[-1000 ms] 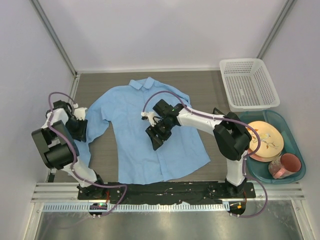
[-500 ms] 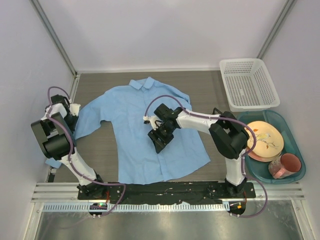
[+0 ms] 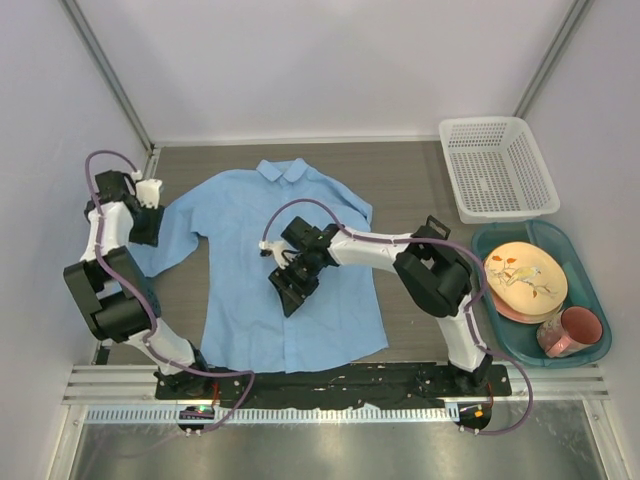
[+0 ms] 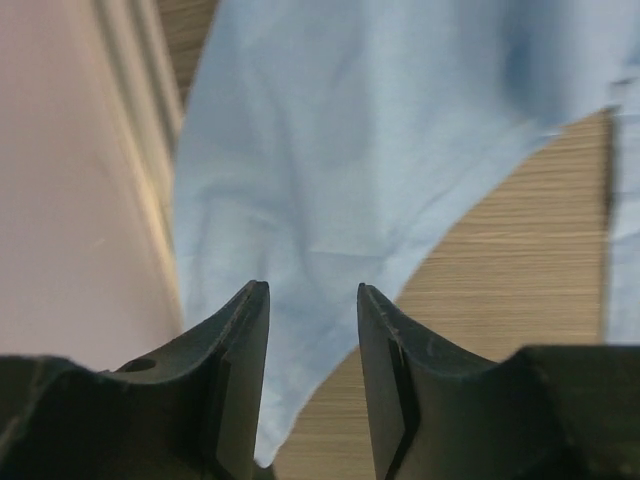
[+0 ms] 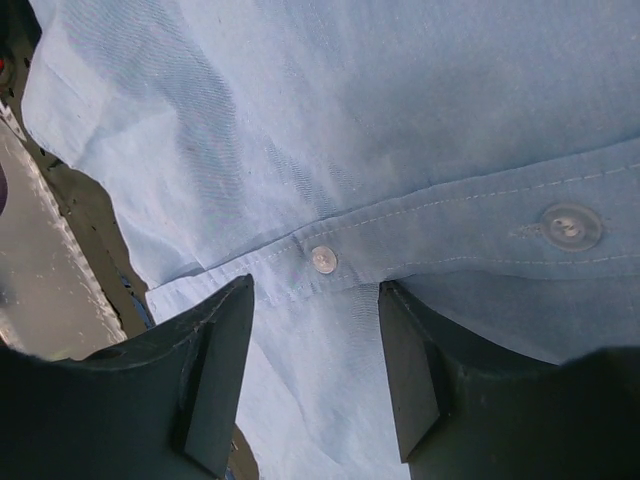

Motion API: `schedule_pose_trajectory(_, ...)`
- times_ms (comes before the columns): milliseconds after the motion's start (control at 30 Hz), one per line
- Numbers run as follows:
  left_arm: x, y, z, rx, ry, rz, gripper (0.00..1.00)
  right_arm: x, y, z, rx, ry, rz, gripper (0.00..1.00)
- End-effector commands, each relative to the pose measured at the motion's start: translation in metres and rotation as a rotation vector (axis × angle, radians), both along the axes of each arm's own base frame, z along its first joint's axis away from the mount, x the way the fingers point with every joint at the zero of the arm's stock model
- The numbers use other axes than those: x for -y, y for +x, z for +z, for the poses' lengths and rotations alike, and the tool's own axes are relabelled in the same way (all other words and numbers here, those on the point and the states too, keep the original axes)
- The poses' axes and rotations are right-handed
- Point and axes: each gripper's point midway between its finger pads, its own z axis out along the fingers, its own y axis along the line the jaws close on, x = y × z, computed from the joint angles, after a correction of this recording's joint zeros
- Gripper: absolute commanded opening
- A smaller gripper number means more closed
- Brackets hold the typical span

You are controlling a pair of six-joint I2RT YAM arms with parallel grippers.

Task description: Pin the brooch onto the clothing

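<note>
Shirt (image 3: 240,262) slid left; left hand (image 4: 312,296) moved farther out, right hand (image 5: 315,286) shifted left.

Left gripper (image 4: 312,290) parted, right gripper (image 5: 315,285) parted

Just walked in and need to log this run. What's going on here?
Two robot arms are working on a light blue shirt spread on the table. The left claw is open over one sleeve, and the right claw hovers open over the button strip on the shirt's front. A small round brooch shows on the button strip, between the right claw's fingers.
</note>
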Motion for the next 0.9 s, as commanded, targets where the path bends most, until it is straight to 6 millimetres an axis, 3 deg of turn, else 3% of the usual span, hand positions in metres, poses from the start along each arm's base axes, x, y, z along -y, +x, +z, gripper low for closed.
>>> schedule_pose_trajectory(0,0.077,0.011,0.024,0.087,-0.263,-0.124,0.50,-0.007,0.006,-0.009,0.004,-0.013,-0.019,0.59)
schedule_pose_trajectory(100,0.127,0.009,0.026,0.077,-0.352,-0.202,0.55,-0.009,0.012,0.012,0.024,0.021,-0.009,0.61)
schedule_pose_trajectory(167,0.161,0.010,0.026,0.069,-0.402,-0.245,0.56,-0.009,0.022,0.039,0.060,0.064,-0.016,0.64)
schedule_pose_trajectory(267,0.196,0.012,0.020,0.039,-0.445,-0.289,0.57,0.003,0.061,0.073,0.124,0.123,-0.080,0.69)
schedule_pose_trajectory(300,0.204,0.012,0.019,0.036,-0.449,-0.301,0.57,0.019,0.088,0.089,0.155,0.143,-0.149,0.70)
schedule_pose_trajectory(400,0.224,0.014,0.011,0.014,-0.448,-0.332,0.57,0.052,0.143,0.107,0.240,0.136,-0.297,0.75)
schedule_pose_trajectory(433,0.227,0.014,0.010,0.009,-0.449,-0.332,0.56,0.081,0.180,0.107,0.306,0.091,-0.410,0.75)
schedule_pose_trajectory(567,0.239,0.009,-0.002,-0.033,-0.427,-0.351,0.56,0.148,0.245,0.102,0.392,-0.011,-0.668,0.76)
schedule_pose_trajectory(667,0.243,0.000,-0.016,-0.075,-0.408,-0.354,0.55,0.182,0.269,0.093,0.439,-0.080,-0.769,0.74)
schedule_pose_trajectory(867,0.231,-0.009,-0.038,-0.134,-0.343,-0.326,0.50,0.187,0.271,0.060,0.383,-0.116,-0.774,0.71)
